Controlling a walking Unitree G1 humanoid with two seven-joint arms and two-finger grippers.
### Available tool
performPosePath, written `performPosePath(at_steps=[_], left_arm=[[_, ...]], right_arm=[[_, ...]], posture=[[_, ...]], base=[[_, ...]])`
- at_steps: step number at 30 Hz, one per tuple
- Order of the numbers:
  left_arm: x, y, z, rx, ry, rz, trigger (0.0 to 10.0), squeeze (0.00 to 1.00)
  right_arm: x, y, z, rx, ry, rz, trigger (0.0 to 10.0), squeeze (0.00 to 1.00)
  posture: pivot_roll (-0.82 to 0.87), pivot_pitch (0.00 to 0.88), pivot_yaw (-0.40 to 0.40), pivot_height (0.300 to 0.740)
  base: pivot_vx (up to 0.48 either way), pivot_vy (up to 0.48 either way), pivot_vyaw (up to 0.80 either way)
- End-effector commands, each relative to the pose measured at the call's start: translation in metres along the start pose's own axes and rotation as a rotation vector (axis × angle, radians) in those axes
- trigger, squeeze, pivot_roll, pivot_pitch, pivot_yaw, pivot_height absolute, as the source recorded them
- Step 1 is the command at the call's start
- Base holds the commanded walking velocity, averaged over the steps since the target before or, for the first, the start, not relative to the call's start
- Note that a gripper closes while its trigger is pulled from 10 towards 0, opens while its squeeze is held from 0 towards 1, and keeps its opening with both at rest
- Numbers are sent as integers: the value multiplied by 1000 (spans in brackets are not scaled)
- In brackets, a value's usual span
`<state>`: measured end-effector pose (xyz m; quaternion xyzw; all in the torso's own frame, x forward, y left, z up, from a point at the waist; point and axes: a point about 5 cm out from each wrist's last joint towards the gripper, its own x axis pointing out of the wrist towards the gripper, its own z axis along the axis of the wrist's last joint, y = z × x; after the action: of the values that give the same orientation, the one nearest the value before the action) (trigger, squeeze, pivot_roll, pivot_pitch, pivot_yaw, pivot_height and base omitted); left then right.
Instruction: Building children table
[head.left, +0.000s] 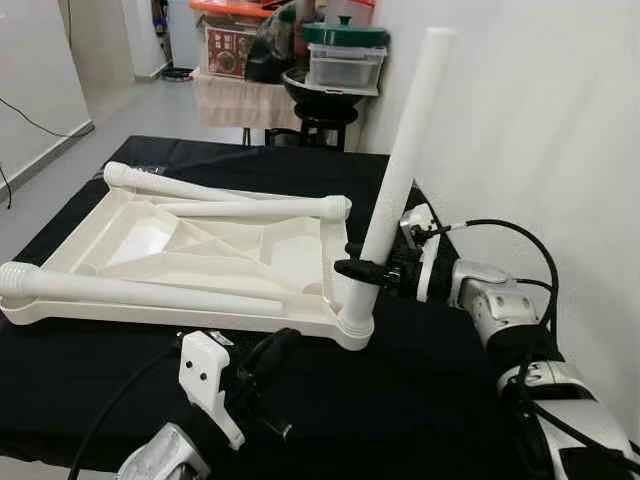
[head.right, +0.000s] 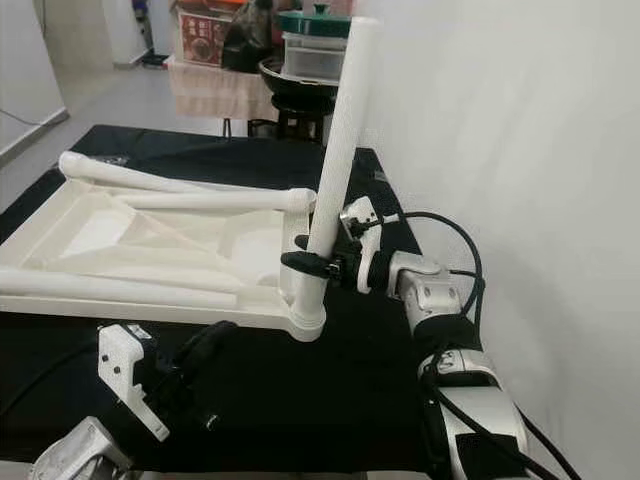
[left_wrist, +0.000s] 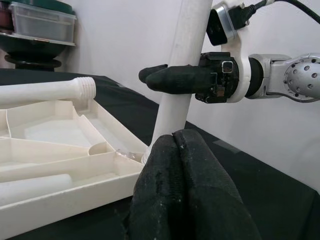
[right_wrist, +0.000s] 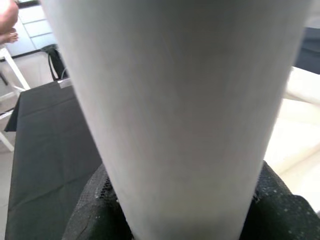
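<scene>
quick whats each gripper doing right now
Left gripper: shut, holding nothing, near the tabletop edge.
Right gripper: shut on the upright leg.

Right pincer (head.left: 362, 270) clamped sideways at arm's reach, left pincer (head.left: 272, 352) pressed closed, low and near.
</scene>
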<state>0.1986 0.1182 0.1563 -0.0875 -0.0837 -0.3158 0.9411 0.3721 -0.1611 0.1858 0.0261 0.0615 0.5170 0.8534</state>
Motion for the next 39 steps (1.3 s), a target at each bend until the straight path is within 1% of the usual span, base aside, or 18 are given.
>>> performPosePath(at_steps=[1,9,12,13,14,15,16,17,18,20,22,28,29,32,33,34,37,39], left_arm=[[-1,0,1,-3,6,-8,10000,0],[0,-1,0,-2,6,-8,10000,0],[-1,-1,2,-3,5,-7,10000,0],[-1,-1,2,-3,5,-7,10000,0],[-2,-1,3,-2,4,-7,10000,0],[-2,-1,3,-2,4,-7,10000,0],[-3,-1,4,-2,4,-7,10000,0],[-3,-1,4,-2,4,-7,10000,0],[-4,-1,5,-1,3,-7,10000,0],[-5,1,7,0,3,-8,10000,0],[-5,2,7,0,3,-8,10000,0],[-2,1,6,1,1,-8,10000,0],[-1,1,6,2,0,-6,10000,0],[-1,1,5,1,-1,-6,10000,0],[0,1,5,0,-1,-7,10000,0],[0,0,4,-2,0,-9,10000,0],[1,-1,3,-5,1,-11,10000,0],[1,-1,3,-5,1,-11,10000,0]], right_arm=[[-2,-2,0,19,-27,13,0,0],[-4,-8,3,-5,-63,-79,0,0],[-3,-18,-4,-95,10,-386,0,0],[-3,-18,-4,-95,10,-386,0,0],[-4,-23,-9,-145,41,-627,0,0],[-4,-23,-9,-145,41,-627,0,0],[-9,-25,-11,-169,41,-855,0,0],[-9,-25,-11,-169,41,-855,0,0],[-1,-1,-24,-124,-16,-956,0,0],[15,46,-33,-194,-80,-917,0,0],[23,57,-31,-255,-90,-862,0,0],[24,40,-40,-163,-52,-888,0,0],[24,42,-41,-167,-33,-897,3137,0],[24,45,-41,-164,-15,-920,3137,0],[24,47,-40,-114,-10,-884,10000,306],[23,48,-37,-78,-17,-836,10000,1000],[25,48,-30,-47,-31,-668,10000,1000],[24,42,-20,-118,-47,-513,10000,1000]], posture=[[75,0,-118,740],[70,0,-123,740],[56,0,-124,740],[56,0,-124,740],[51,0,-125,740],[51,0,-125,740],[47,0,-123,740],[47,0,-123,740],[33,9,-109,740],[-10,13,-74,740],[-10,13,-74,740],[18,1,-104,740],[17,0,-109,740],[18,0,-109,740],[17,0,-107,740],[18,0,-106,740],[24,0,-110,740],[27,0,-113,740]], base=[[0,0,0],[0,0,0],[0,0,0],[0,0,0],[0,0,0],[0,0,0],[0,0,0],[0,0,0],[0,0,0],[0,0,0],[0,0,0],[0,0,0],[0,0,0],[0,0,0],[0,0,0],[0,0,0],[0,0,0],[0,0,0]])
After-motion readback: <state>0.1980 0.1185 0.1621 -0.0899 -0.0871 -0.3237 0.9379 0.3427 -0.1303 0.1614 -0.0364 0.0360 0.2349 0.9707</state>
